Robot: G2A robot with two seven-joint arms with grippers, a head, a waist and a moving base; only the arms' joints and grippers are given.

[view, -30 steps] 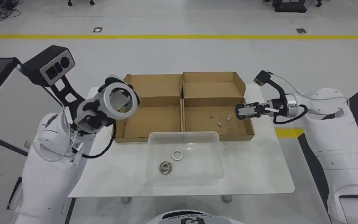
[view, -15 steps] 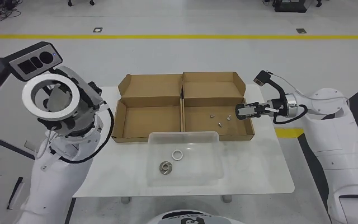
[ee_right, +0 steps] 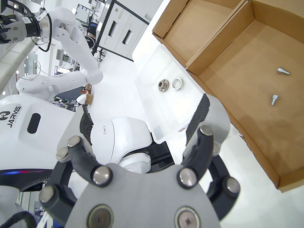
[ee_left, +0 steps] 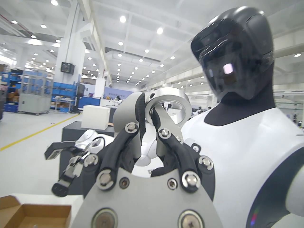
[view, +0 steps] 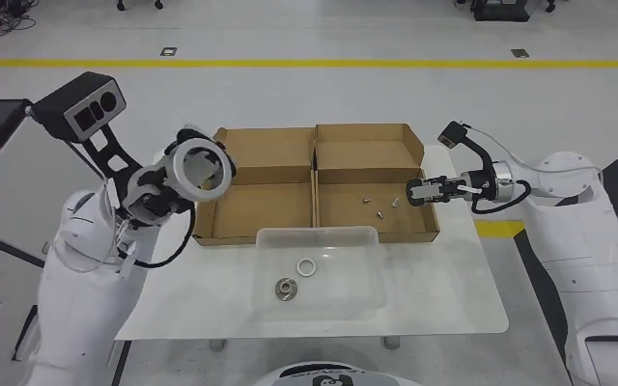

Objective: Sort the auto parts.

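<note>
- Left gripper (ee_left: 148, 110): clamped on the wall of a large metal ring (ee_left: 169, 104), which is raised over the far-left corner of the left box (view: 253, 210).
- Right gripper (ee_right: 142, 117): spread wide, holding nothing, at the right rim of the right box (view: 338, 207).
- Right box: a few small bolts (ee_right: 274, 99) on its floor.
- Tray (view: 359, 282), near side of the table: a white collar (view: 308, 267) and a flanged bushing (view: 286, 287).
- Progress, as judged: bolts sorted, ring in hand but not yet placed, two tray parts left. Likely past halfway.
</note>
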